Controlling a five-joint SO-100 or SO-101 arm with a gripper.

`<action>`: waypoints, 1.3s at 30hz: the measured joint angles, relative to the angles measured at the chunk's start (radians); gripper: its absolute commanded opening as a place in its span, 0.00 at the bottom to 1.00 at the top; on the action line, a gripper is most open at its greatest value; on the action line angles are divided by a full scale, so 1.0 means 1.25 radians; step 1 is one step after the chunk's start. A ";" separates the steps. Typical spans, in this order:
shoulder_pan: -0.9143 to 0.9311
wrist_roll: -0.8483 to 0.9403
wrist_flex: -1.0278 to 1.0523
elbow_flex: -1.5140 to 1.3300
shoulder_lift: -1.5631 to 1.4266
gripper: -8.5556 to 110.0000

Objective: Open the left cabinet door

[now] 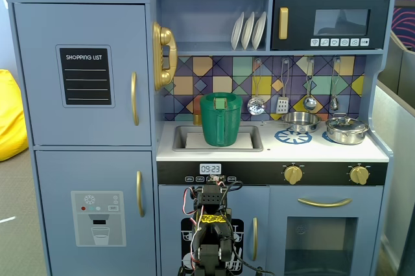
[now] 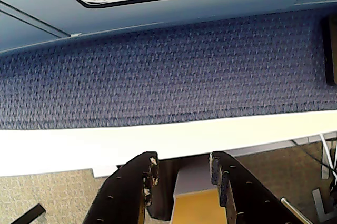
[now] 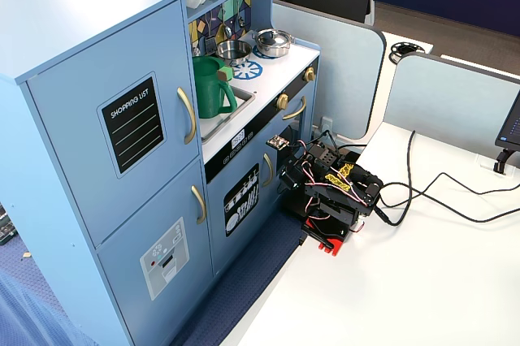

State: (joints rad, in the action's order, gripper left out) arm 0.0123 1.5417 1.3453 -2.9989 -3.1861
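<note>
Left cabinet door (image 1: 83,74) sits shut at 10 o'clock in a fixed view, gold handle (image 1: 134,98) on its 3 o'clock edge; arm (image 1: 211,237) folded low, gripper (image 2: 181,179) spread, empty—hook behind handle, pull outward.

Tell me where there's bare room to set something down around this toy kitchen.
The white table is mostly bare to the right of the folded arm, with only cables crossing near it. The blue mat strip between the kitchen and the table edge is clear too. The counter is crowded: green pitcher in the sink, bowl and pot on the burners.
</note>
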 measured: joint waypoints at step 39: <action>-0.220 -0.139 -0.317 0.302 0.232 0.16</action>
State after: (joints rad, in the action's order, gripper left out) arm -0.2623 1.3683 0.9495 -2.6216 -2.8962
